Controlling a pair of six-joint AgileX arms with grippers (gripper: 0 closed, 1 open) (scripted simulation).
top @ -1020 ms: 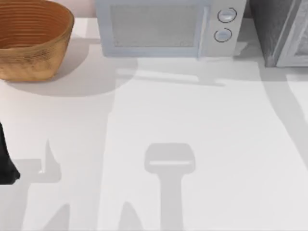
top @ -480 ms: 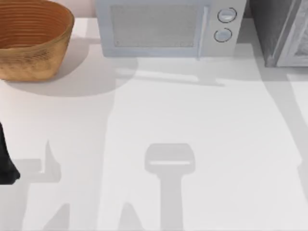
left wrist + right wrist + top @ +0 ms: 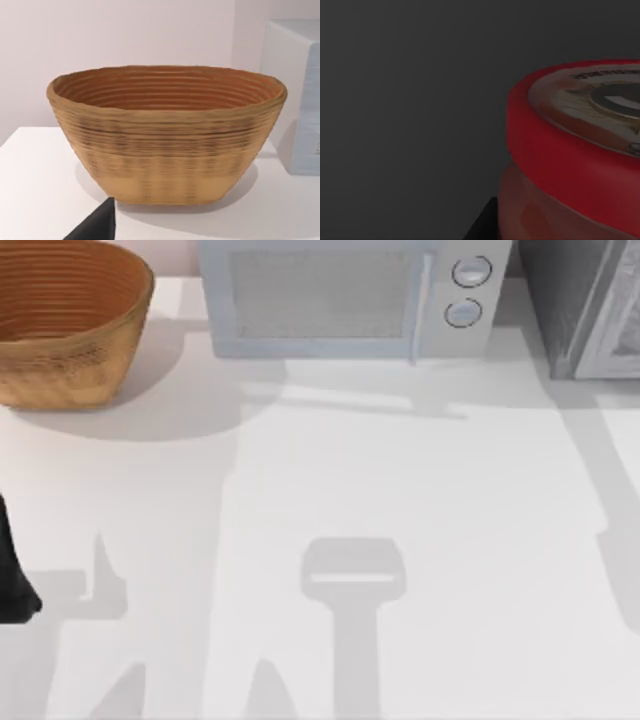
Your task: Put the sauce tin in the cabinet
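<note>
Your right wrist view puts the sauce tin close against a dark grey surface; from above you see the cabinet at the table's far right. You cannot tell either pincer's state.

Dark lettering rings the top of the sauce tin at right of frame, too blurred to read.

The sauce tin and cabinet — both cut off by frame edges.

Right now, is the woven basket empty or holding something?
Empty as far as visible: the left wrist view looks into the basket and shows only bare ribbed inner wall; its floor is hidden behind the near rim.
</note>
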